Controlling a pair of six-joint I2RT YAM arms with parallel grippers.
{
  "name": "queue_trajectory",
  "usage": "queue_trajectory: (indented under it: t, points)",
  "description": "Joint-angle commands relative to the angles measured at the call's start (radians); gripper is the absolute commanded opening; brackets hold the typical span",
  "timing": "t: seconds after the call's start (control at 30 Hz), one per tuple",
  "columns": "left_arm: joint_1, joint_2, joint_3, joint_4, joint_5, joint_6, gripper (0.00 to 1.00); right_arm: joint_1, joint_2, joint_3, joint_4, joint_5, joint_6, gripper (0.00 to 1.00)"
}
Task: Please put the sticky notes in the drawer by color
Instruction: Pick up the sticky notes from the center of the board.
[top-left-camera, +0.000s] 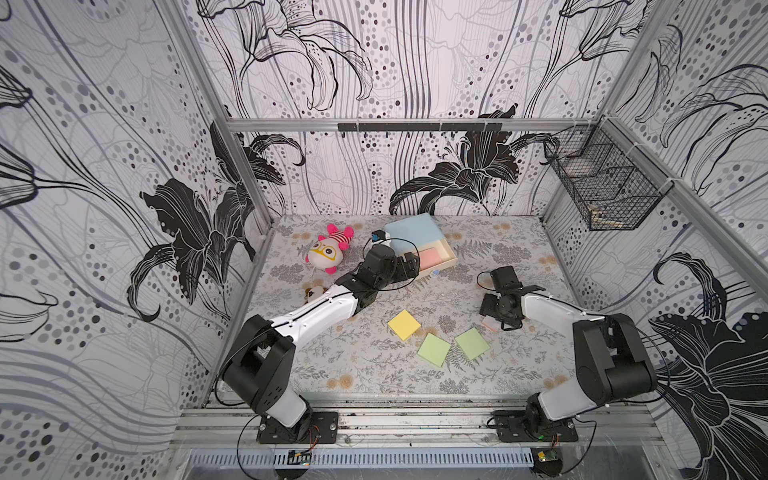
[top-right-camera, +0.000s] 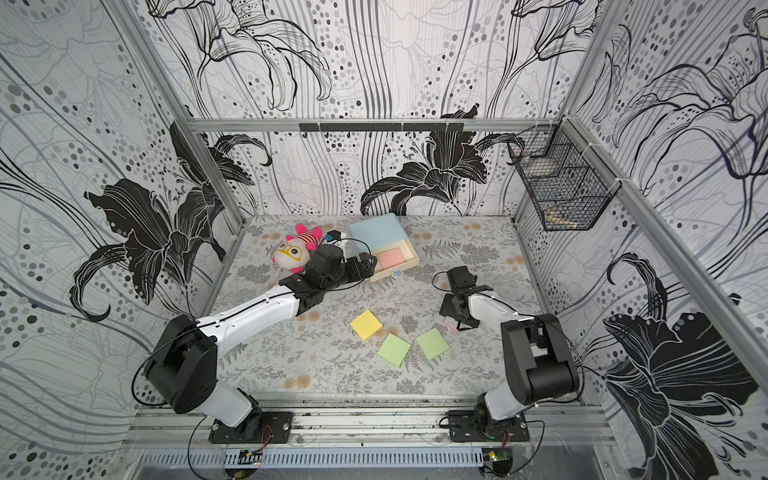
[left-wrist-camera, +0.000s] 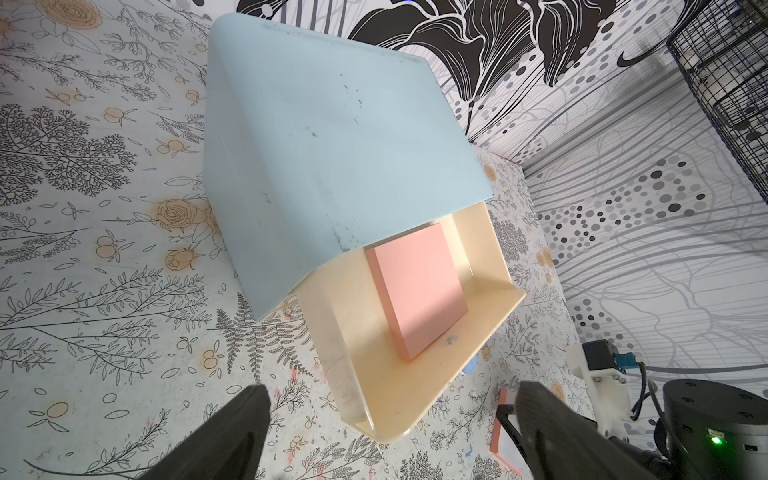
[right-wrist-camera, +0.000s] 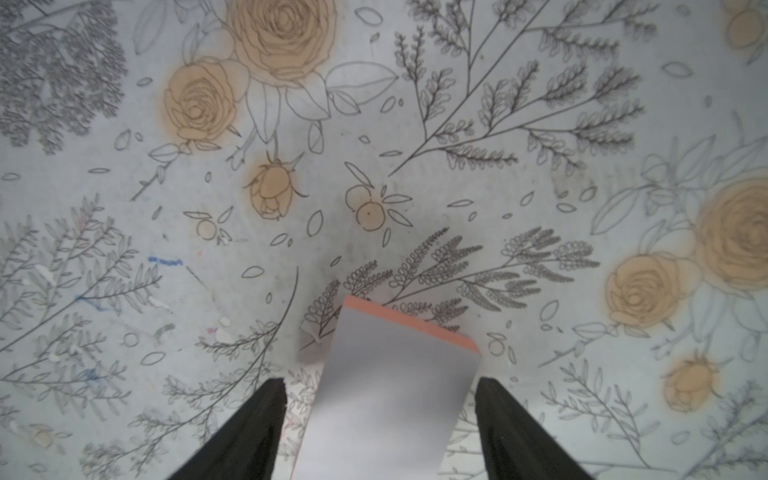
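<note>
**Right jaws spread around a pink pad; left gripper waits open at the pulled-out drawer**

The left arm reaches low and forward from its base across the floral-print table (top-left-camera: 374, 374). Its left gripper (left-wrist-camera: 391, 386) points at the pulled-out cream drawer (left-wrist-camera: 415, 386) of the small pale-blue chest (top-left-camera: 409, 230), and the jaws are spread wide with nothing between them. The right arm is folded, elbow high, and the right gripper (right-wrist-camera: 380, 381) points almost straight down at the table, well apart from the chest.

A square pink sticky-note pad (top-left-camera: 430, 254) lies flat on the floor of that drawer, its edges roughly parallel to the drawer walls. It sits just ahead of the left fingertips without touching them. In both top views the drawer's long axis runs from the chest toward the front right.

A second pink-edged pad (right-wrist-camera: 399, 415) sits between the right fingers (right-wrist-camera: 257, 432). Its pale backing faces the wrist camera and its pink edge points away from the wrist. A strip of table shows on each side of it, so the jaws stand apart and do not pinch it. I cannot tell whether it lies flat or leans.

On the table between the arms lie a yellow square pad (top-left-camera: 404, 325) and two light-green square pads (top-left-camera: 433, 350) (top-left-camera: 471, 343). All three lie flat with their corners turned diamond-wise, and the green pair are just beside each other.
</note>
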Motion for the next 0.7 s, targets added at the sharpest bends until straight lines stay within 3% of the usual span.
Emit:
queue_trajectory:
  t: [0.0,0.67]
  points:
    - [-0.002,-0.033,-0.022,0.043,0.002,0.011,0.97,0.006,0.031,0.018,-0.01,-0.001,-0.019,0.76]
    - [-0.002,-0.05,-0.056,0.048,-0.011,0.007,0.97,0.006,0.119,0.092,-0.038,0.018,-0.062,0.69]
